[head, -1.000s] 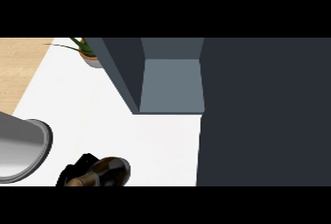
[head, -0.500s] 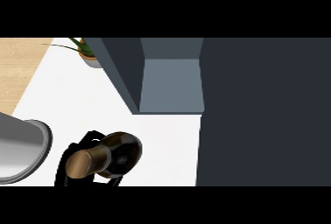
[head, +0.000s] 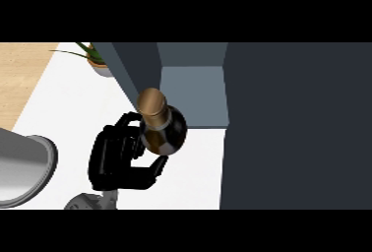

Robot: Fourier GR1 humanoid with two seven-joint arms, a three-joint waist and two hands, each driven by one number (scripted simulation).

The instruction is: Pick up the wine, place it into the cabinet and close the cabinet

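The wine bottle [head: 163, 132] is dark with a gold top and tilts so its neck points at the cabinet's left wall. My left hand [head: 116, 158] is shut on it from the left, with fingers curled over the top side and the thumb under its base. The bottle hangs above the white counter [head: 73, 108], just in front of the open grey cabinet [head: 193, 96], and its neck overlaps the left edge of the opening. The cabinet's dark door [head: 298, 123] fills the right of the view. My right hand does not show.
A potted plant [head: 94, 60] stands at the back left beside the cabinet. A large grey rounded vessel [head: 23, 172] sits at the left edge. Wooden flooring [head: 22, 74] lies beyond the counter's left side.
My left hand has lifted the wine bottle from near the lower edge and carried it away from me and to the right, up to the cabinet's opening.
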